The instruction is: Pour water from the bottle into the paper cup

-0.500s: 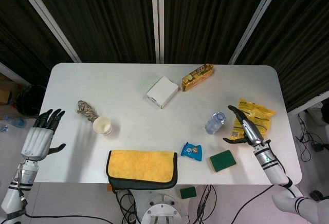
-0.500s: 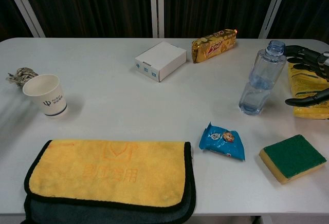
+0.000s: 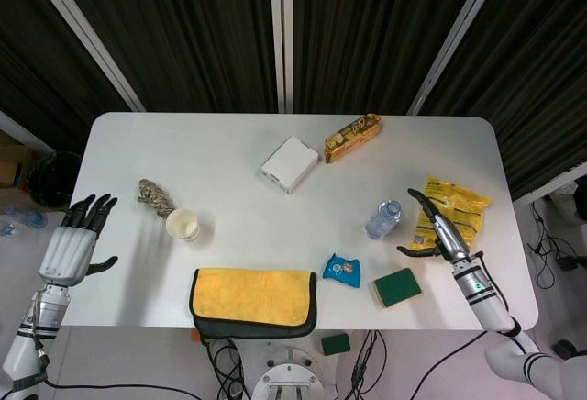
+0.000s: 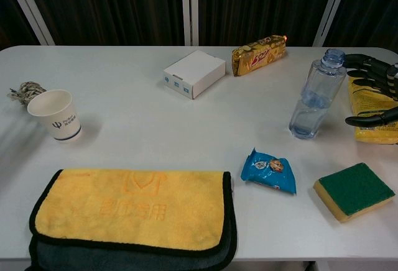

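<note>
Bench layout: paper cup at left, rope bundle behind it; folded towel at front; box and snack bar at rear; bottle at right, sponge before it, wrapped sweet between towel and sponge.

Both arms are silver-white w/ black joint bands. Left hand: pale silver back, black fingers. Right hand: slim, silver w/ black fingertips, a small green light on the forearm behind it.
</note>
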{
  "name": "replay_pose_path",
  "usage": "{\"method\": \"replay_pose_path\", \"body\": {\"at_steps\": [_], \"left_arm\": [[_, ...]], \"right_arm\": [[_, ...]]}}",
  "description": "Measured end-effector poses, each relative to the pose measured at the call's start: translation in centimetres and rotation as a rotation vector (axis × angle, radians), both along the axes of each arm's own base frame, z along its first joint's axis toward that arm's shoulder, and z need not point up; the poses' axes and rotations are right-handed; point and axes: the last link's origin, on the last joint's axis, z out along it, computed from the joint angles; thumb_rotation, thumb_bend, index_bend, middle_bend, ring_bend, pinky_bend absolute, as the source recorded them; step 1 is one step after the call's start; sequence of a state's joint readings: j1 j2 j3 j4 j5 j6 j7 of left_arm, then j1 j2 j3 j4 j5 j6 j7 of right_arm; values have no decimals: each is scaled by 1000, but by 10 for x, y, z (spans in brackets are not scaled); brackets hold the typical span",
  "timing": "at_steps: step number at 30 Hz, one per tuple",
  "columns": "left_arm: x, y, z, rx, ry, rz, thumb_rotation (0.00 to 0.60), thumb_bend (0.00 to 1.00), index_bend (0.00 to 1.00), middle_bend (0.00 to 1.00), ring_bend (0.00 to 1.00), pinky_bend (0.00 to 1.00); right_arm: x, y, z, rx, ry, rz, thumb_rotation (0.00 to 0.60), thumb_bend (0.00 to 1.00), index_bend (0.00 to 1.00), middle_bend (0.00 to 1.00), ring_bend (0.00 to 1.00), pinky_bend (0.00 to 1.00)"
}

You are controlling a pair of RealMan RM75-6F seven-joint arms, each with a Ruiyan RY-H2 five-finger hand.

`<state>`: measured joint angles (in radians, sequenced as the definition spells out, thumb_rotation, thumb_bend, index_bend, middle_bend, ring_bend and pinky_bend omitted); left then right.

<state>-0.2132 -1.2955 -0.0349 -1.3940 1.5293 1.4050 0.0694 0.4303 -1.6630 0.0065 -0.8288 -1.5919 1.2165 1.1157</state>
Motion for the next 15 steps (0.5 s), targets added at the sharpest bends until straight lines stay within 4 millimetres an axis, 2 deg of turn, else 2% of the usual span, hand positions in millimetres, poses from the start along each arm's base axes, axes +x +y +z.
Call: {"method": "replay_pose_path", "body": {"at_steps": [6,11,15], "left_arm": [[-1,1,-1,-10,4,6,599,34,54,63,17,122],[-2,2,-1,-13,7,9,599,34,54,63,17,122],[-2,3,0,-12,10,12,599,34,54,63,17,122]], "right_arm": [[1,-2,-3,53,-128,-20,600,124,0,0,0,0],[0,-7,-7,132,-254,-42,600,124,0,0,0,0],[-4,-12,-12,159,-247,-38,600,115,0,0,0,0]]}}
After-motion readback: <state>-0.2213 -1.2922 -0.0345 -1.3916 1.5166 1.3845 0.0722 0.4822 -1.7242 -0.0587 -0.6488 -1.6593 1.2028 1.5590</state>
